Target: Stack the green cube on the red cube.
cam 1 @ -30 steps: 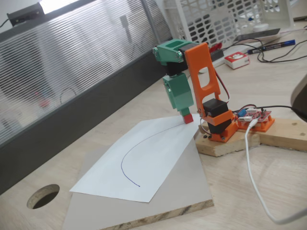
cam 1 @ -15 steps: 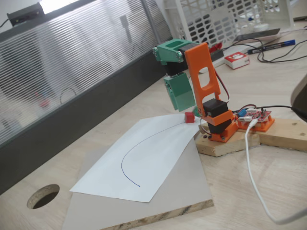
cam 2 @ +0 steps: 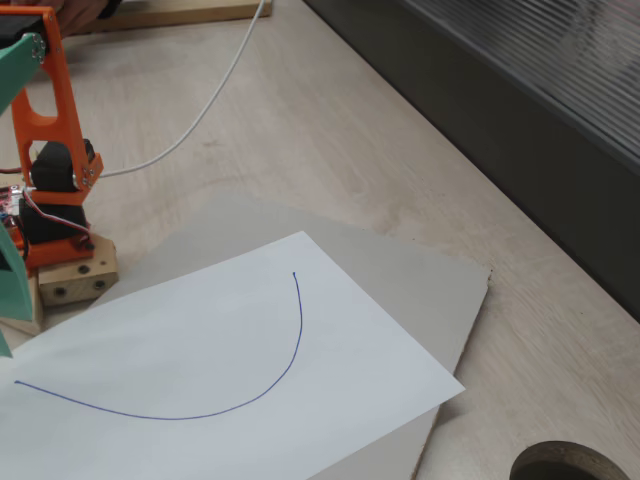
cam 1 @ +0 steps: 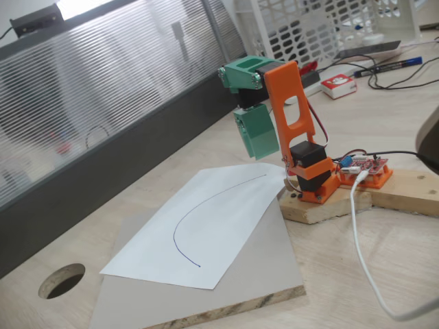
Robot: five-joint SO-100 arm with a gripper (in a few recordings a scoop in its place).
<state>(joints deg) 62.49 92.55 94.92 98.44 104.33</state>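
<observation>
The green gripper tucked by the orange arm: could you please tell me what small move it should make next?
Probably lift the green plastic gripper slightly and swing it out over the white paper sheet. It hangs tip-down against the orange plastic arm, just above the sheet's far corner, so it likely needs clearance before reaching out.

I see soft, even daylight in both fixed views, with a blown-out bright patch at the far left. The white paper looks bright without glare; shadows are faint, focus slightly soft.
</observation>
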